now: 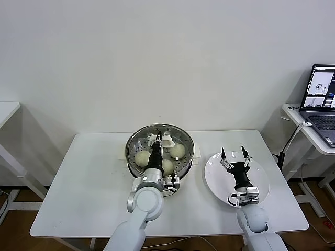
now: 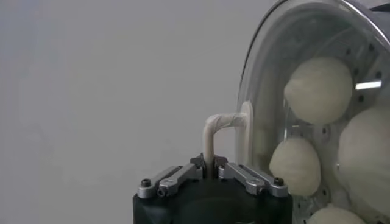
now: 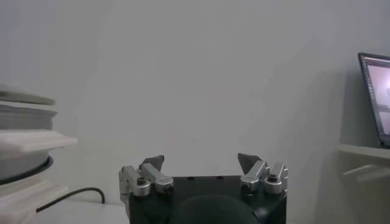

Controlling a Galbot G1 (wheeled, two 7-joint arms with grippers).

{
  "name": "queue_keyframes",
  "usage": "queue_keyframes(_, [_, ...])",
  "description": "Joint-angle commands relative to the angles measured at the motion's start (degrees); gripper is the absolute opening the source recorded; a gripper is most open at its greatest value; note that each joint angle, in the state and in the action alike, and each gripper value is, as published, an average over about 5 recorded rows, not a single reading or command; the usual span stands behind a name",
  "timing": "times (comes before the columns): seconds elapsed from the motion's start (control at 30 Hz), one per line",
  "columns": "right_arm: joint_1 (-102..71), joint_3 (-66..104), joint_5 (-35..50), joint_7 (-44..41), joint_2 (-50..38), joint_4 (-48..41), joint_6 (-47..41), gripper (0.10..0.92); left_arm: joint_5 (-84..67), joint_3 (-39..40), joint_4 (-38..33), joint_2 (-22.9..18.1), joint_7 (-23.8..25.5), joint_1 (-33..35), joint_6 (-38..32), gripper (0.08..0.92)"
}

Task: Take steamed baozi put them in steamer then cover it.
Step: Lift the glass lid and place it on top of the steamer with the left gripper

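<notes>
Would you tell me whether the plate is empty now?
Empty: the plate holds no baozi; the open right gripper hovers over it.

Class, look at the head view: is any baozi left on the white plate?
No. The white plate is bare beneath the open right end effector; the baozi sit in the steamer.

No text, label, brand, number or sign can be read anywhere in these views. The laptop on the side table at the robot's right has a lit screen with small window panels, but whatever is written there is too small to make out. The steamer, its cover and the plate carry no visible markings.
</notes>
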Motion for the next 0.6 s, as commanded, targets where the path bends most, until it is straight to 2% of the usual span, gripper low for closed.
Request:
queue_keyframes(0.03, [0.0,-0.1,-0.1,-0.1,0.0,-0.1,0.1,0.823,0.4,-0.3,1.5,-0.2,-0.2,-0.5,-0.2,0.187])
queue_keyframes(0.6, [0.3,-0.1,-0.1,-0.1,-0.2,-0.1,0.1,0.823,0.2,-1.1,2.6,-0.5,-0.4,-0.8,-0.6,0.187])
